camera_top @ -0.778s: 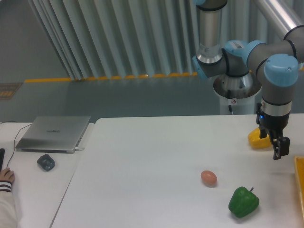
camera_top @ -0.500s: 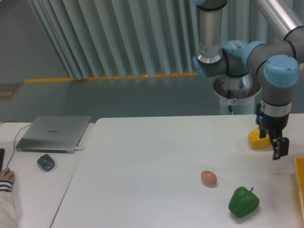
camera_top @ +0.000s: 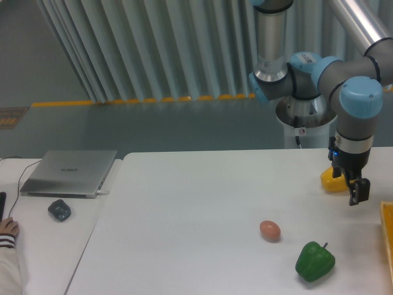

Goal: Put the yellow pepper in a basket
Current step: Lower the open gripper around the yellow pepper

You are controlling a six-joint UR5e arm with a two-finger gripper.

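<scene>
Two distractors near me: brown egg (camera_top: 269,230), green pepper (camera_top: 315,261); gripper (camera_top: 352,188) hides yellow pepper (camera_top: 331,181); jaw state unclear; white table (camera_top: 196,209).

Probably a robotics lab: a grey-and-blue jointed robot arm (camera_top: 344,80) over a white table (camera_top: 196,209), grey closed laptop (camera_top: 69,173) alongside.

The laptop (camera_top: 69,172) lid bears a small logo, too blurred to read.
</scene>
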